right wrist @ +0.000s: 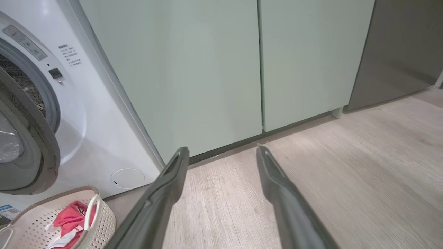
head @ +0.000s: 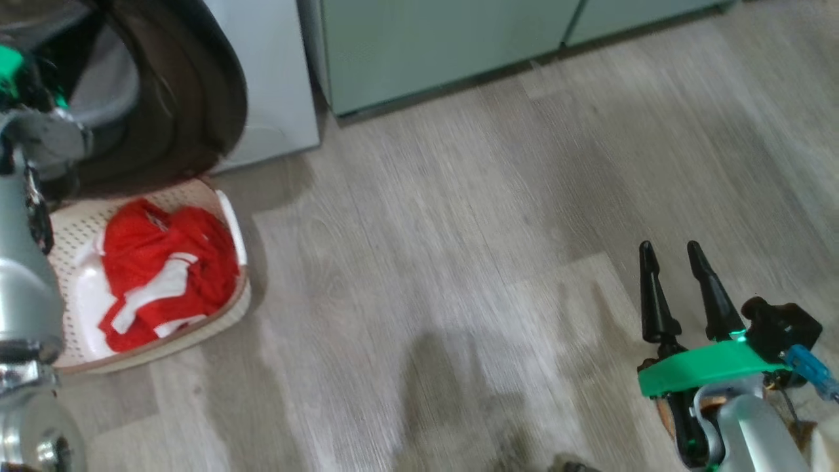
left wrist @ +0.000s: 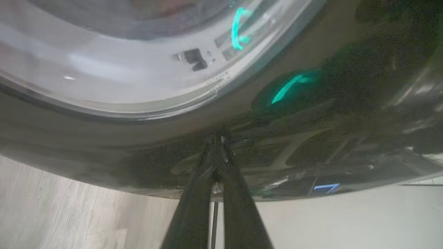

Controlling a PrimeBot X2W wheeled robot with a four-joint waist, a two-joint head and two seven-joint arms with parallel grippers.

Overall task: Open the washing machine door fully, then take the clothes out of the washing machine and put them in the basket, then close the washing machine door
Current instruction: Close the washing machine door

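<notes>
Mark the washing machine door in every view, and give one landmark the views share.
Head view: the washing machine door curves across the upper left, above the basket.
Left wrist view: the door's black rim and glass span most of the picture.
Right wrist view: the door stands at the left edge.
Shared landmark: the pale wood floor.

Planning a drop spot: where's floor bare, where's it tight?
Bare: the wood floor between the basket and the right gripper, up to the green cabinets. Tight: where the washing machine door crowds the basket holding the clothes, shut left gripper at the door's rim.
</notes>
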